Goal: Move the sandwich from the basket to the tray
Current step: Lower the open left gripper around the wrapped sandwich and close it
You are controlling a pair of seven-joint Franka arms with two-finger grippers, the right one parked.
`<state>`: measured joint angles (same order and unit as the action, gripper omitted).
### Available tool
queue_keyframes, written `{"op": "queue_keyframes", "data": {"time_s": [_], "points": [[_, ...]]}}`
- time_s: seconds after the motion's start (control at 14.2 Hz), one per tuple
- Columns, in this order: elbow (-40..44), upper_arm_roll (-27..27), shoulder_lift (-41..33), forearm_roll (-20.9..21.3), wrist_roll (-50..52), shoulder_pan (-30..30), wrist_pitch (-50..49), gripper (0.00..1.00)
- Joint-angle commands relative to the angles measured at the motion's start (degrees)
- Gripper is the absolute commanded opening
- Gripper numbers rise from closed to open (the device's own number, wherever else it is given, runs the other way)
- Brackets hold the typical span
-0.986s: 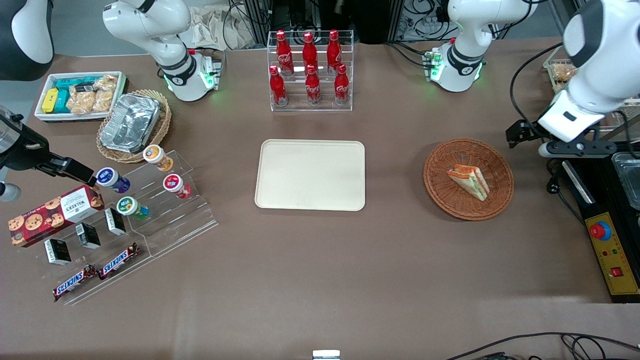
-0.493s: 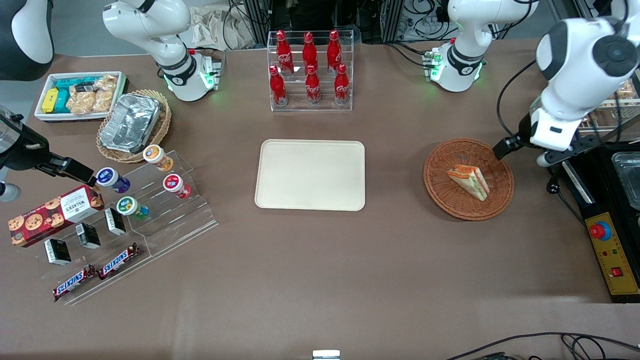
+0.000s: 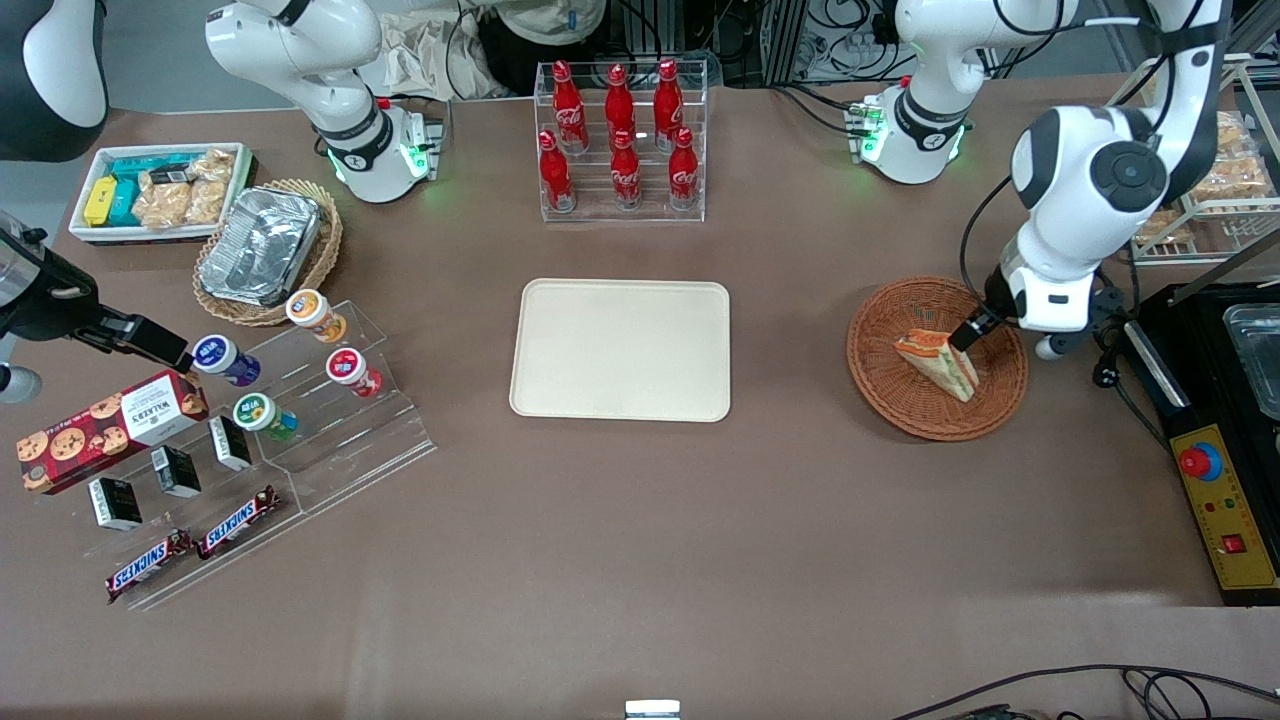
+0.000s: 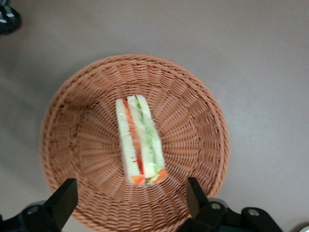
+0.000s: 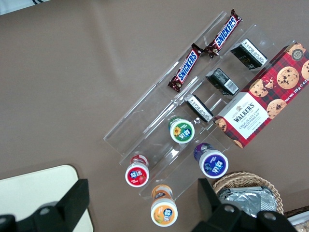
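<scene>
While the big cream tray [image 3: 620, 350] sat bare in the middle of the table, the round brown basket [image 3: 890, 385] waited well off toward the working arm's end. The sandwich [image 4: 140, 142] lay inside it, on its side. The gripper [image 4: 131, 203] hung right above the basket with its two fingers [image 4: 63, 200] spread wide — nothing was held yet. It looked like the reaching step. Next, I thought, it had to drop down, straddle the wedge and squeeze gently — the bread would squash.
</scene>
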<state>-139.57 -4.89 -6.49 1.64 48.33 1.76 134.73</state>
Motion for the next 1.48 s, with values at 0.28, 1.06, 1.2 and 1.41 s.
{"op": "queue_keyframes", "data": {"time_s": [0.28, 1.06, 1.2, 1.41], "points": [[-0.7, 0.1, 4.9, 1.8, 5.5, 1.1, 6.5, 1.00], [-6.5, 0.2, 7.6, 3.7, 9.4, 1.4, 18.0, 1.00], [-6.8, 0.3, 7.6, 5.7, 9.5, 1.4, 18.0, 0.90], [-6.3, 0.3, 7.2, 5.7, 9.7, 1.3, 17.8, 0.40]]}}
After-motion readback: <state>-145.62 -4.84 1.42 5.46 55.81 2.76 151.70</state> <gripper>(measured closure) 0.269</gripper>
